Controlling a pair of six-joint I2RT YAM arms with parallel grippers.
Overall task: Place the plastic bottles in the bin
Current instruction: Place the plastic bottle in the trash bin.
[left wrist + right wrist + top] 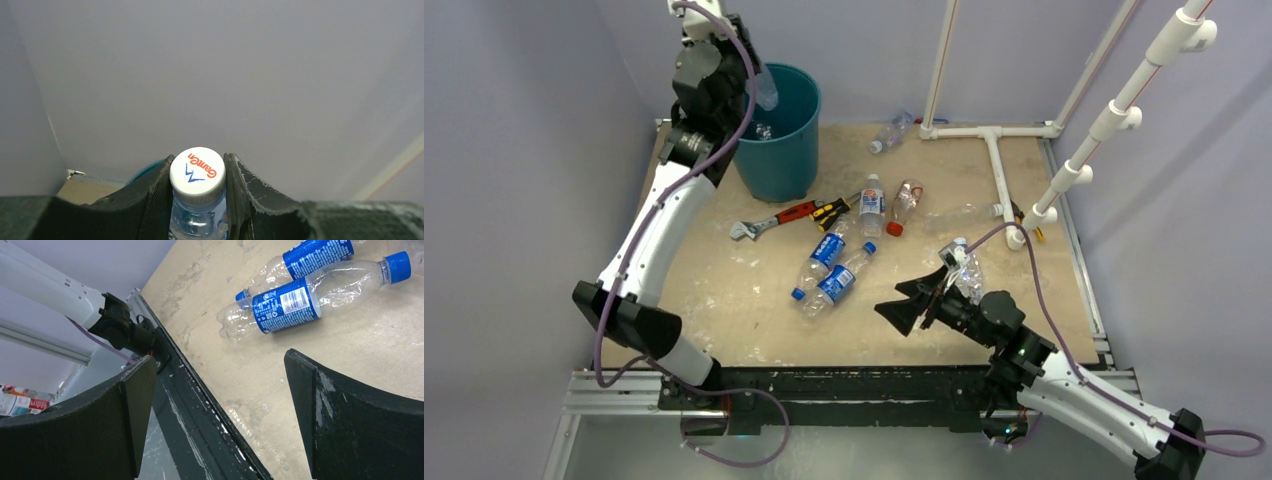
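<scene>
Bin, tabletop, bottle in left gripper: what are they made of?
Bin: likely moulded plastic, smooth teal wall with a dull sheen. Tabletop: looks like bare plywood or board, matte tan, scuffed with white marks. Held bottle: clear thin plastic, see-through and glossy; white cap opaque plastic, ribbed edge, printed logo.

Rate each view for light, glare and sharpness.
Top view: even soft light, faint shadows, the clear bottle nearly vanishes against the table. Left wrist: white cap crisp, no glare. Right wrist: blue-labelled bottle sharp, dark fingers lack detail.
</scene>
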